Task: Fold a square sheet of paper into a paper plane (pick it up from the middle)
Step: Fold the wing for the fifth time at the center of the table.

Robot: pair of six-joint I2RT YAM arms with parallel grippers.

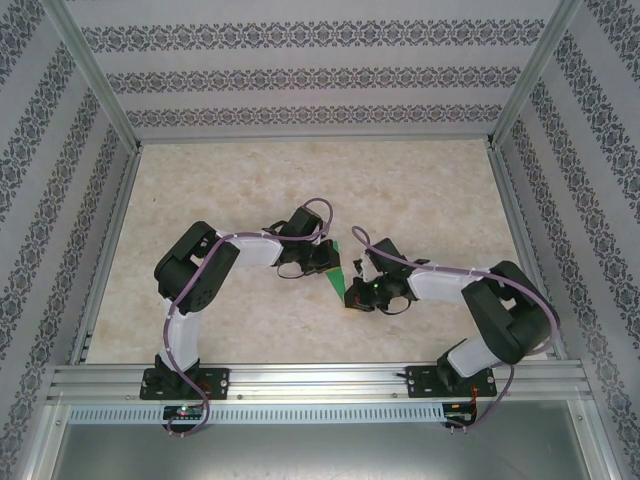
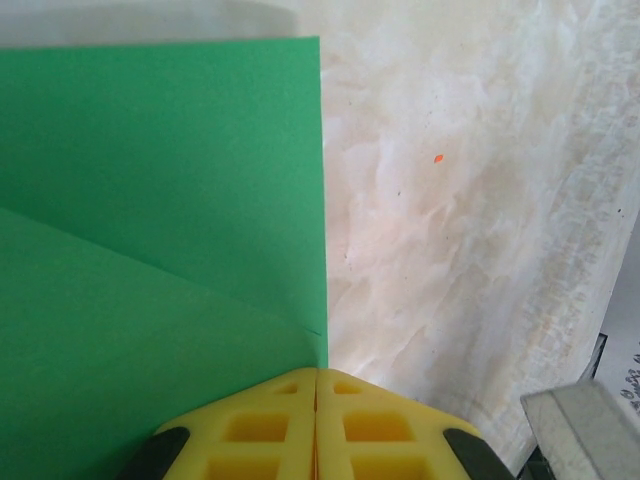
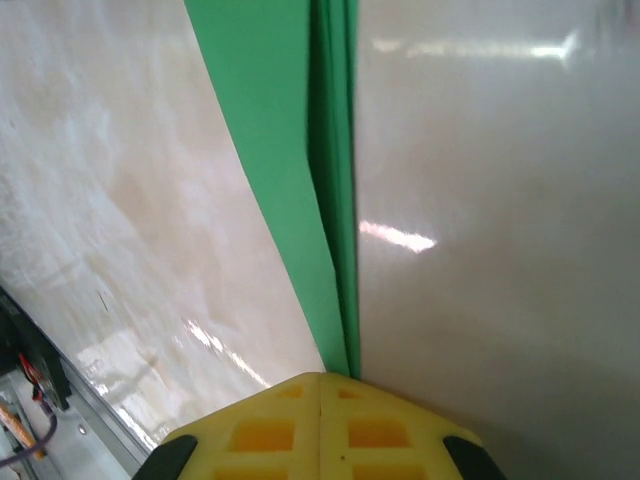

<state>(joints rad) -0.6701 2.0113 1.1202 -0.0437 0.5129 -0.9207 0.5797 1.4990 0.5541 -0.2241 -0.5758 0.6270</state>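
Both pairs of fingers are pressed together on the green paper [image 2: 150,180]: the left gripper [image 2: 316,372] nips its edge partway along, the sheet spreading ahead and left of the tips, while the right gripper [image 3: 322,377] pinches folded layers running straight ahead. That edge hold looks slight — a pull between the arms could slip or tear it, skewing the crease.
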